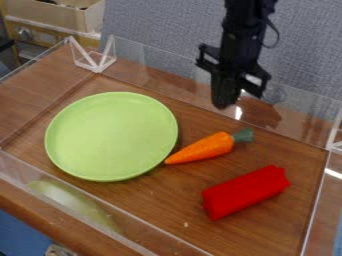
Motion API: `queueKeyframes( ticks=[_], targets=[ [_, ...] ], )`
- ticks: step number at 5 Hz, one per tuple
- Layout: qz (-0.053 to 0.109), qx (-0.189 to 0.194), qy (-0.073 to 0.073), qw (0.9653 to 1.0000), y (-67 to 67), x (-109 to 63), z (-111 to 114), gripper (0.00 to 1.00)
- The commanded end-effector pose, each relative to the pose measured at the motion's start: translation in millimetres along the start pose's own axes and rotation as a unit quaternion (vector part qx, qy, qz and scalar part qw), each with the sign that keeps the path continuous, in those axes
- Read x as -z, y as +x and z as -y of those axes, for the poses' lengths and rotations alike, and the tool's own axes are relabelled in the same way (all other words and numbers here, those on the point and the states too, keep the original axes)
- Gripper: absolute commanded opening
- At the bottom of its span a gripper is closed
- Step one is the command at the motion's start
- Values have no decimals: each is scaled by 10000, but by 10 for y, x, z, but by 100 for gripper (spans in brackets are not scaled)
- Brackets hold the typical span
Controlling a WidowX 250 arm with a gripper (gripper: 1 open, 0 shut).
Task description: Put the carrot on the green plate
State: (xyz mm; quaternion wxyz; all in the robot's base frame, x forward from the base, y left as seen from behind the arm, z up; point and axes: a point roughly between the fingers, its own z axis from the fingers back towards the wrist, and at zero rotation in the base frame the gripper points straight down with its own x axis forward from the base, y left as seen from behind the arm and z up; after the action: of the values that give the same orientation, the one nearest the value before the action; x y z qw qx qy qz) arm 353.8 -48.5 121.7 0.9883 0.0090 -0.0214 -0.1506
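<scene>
One green plate, broadest thing on the wooden table, sits empty at left; the carrot lies on the wood just off its right rim, its narrow tip nearly touching the rim and its stem pointing away. Above and behind, the gripper hangs with fingers together, holding nothing. Light, rigid and smooth-looking, the toy would probably take a pinch best across its thick orange middle. Nearby, a red ridged block lies toward the front, clear of the short path to the plate.
</scene>
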Motion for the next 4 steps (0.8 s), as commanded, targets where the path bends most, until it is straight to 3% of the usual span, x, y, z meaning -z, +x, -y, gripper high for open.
queueKeyframes(
  ticks=[1, 3, 4],
  targets=[
    [307, 124, -18, 9994, 11, -53, -66, 100],
    [32, 155, -136, 9998, -97, 408, -102, 100],
    [-67, 54, -166, 9998, -110, 527, -119, 100]
  ],
)
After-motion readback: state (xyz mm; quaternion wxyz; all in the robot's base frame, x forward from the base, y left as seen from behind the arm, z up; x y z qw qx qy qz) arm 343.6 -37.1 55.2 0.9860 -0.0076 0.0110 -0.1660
